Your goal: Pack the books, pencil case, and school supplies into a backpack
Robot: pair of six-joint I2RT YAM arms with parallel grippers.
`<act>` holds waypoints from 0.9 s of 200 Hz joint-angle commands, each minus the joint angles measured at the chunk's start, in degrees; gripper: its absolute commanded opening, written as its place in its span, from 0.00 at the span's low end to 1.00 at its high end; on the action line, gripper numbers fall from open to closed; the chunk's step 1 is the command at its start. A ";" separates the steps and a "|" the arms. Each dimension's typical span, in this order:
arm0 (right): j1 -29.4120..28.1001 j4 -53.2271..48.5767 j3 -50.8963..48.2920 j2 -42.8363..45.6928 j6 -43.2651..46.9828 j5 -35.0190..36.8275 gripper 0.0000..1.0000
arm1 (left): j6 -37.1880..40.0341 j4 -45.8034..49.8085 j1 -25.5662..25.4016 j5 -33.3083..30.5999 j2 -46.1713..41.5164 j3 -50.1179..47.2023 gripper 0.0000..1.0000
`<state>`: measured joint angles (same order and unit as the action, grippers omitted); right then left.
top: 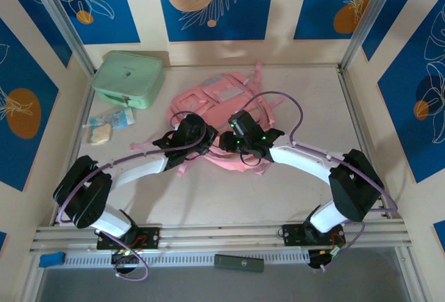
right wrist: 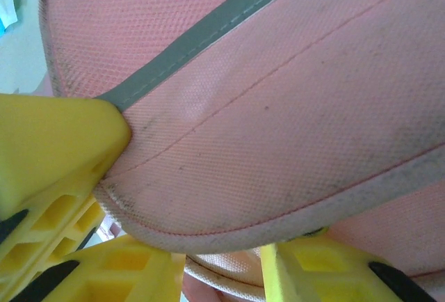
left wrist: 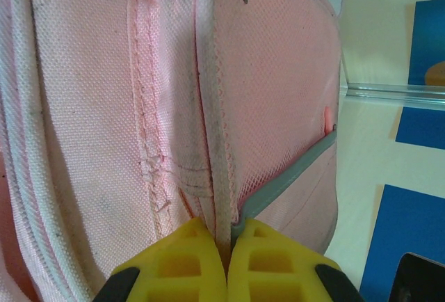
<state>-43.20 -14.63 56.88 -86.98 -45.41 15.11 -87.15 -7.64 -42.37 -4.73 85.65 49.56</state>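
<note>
The backpack (top: 221,93) lies in the middle of the counter (top: 229,197). Your left end effector (left wrist: 228,238) is pressed together on a pale piped seam, and your right end effector (right wrist: 222,264) is open at the edge of a thick flap (the one with the grey strip). This looks like opening the bag: anchor with the left, lift the right slowly, and don't drag it.

My hand (right wrist: 219,260) straddles the piped edge of the pink backpack (right wrist: 278,107) flap — yellow fingers (right wrist: 132,277) apart on either side, grip unclear. A grey strip (right wrist: 208,30) runs diagonally across the fabric.
</note>
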 commanded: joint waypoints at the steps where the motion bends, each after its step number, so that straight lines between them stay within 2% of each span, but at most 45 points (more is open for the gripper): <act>1: -0.07 -2.22 2.04 -2.17 -1.93 5.73 0.32 | -0.10 -2.74 0.65 -0.20 -2.85 1.82 0.00; 20: -0.39 -9.22 5.44 -3.25 -4.15 11.80 0.31 | -0.09 -2.61 0.62 -0.43 -3.11 1.89 0.00; 61: -0.39 -10.04 2.50 0.19 -3.35 13.80 0.27 | 1.52 -0.82 1.05 -1.19 -4.41 2.25 0.00; 109: -0.40 -7.95 3.65 -0.30 3.29 12.72 0.26 | 1.82 -0.89 1.11 -0.82 -4.10 2.80 0.00; 180: 0.23 1.65 3.47 -2.16 12.87 6.64 0.27 | 2.16 -0.68 1.15 -0.37 -4.12 2.91 0.00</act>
<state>-43.83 -19.49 59.88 -87.81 -37.47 22.90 -86.50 -6.42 -41.47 -4.73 84.40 49.67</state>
